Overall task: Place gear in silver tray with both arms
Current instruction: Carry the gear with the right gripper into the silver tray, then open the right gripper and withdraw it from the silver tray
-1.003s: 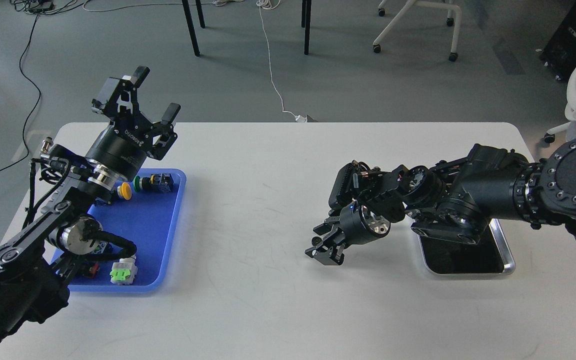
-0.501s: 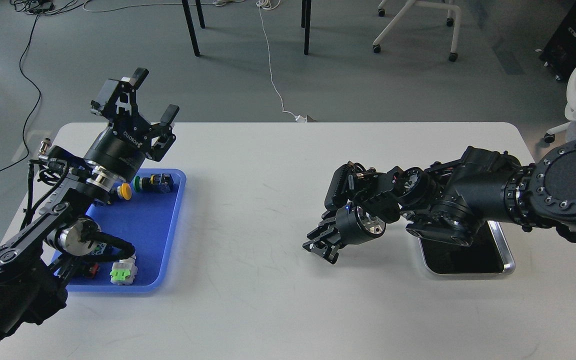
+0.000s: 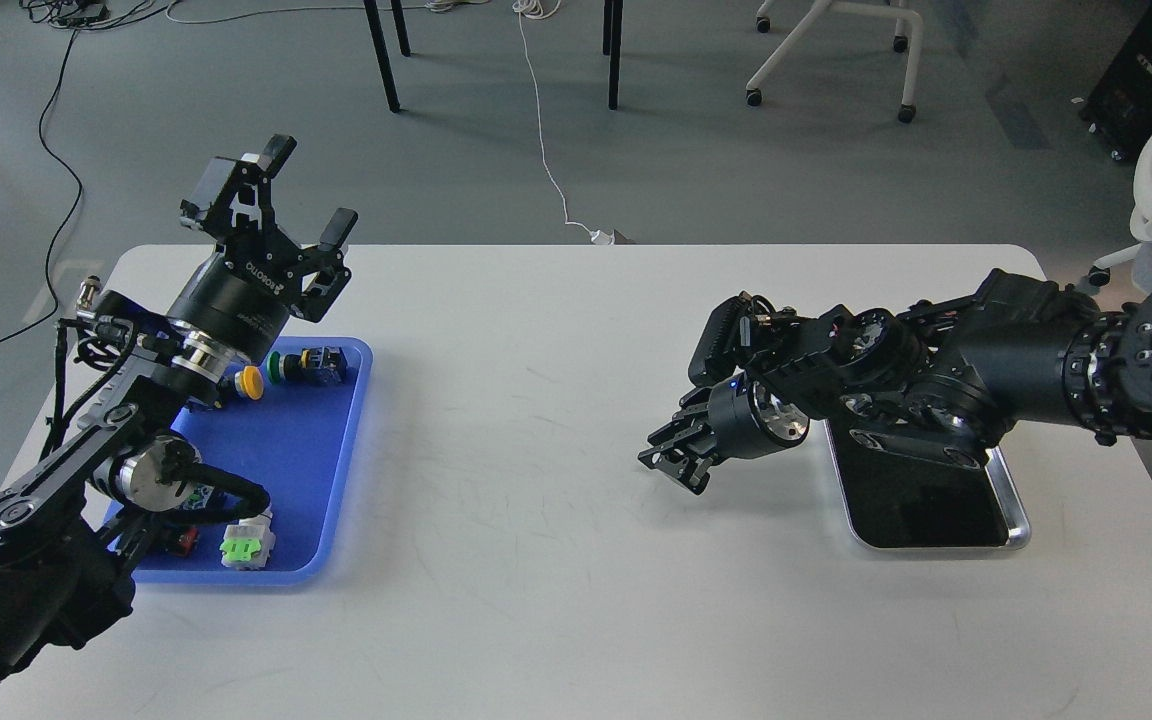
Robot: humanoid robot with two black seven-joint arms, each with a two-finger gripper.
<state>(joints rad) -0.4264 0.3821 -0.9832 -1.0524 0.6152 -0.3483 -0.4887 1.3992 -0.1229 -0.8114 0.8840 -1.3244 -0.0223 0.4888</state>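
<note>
The silver tray (image 3: 1018, 528) lies at the right of the white table, its far end hidden under my right arm. My right gripper (image 3: 673, 463) hangs low over the table just left of the tray, pointing left and down. It looks dark and end-on, so I cannot tell whether it is open or holds anything. No gear shows clearly. My left gripper (image 3: 313, 188) is open and empty, raised above the far edge of the blue tray (image 3: 336, 470).
The blue plastic tray at the left holds a yellow push button (image 3: 249, 381), a green button switch (image 3: 283, 366) and a green-and-white connector (image 3: 246, 548). My left arm covers the tray's left side. Chairs and cables stand on the floor beyond the table.
My right gripper has moved slightly to the right, closer to the silver tray, and the right forearm has swung back. The left arm has barely moved.
</note>
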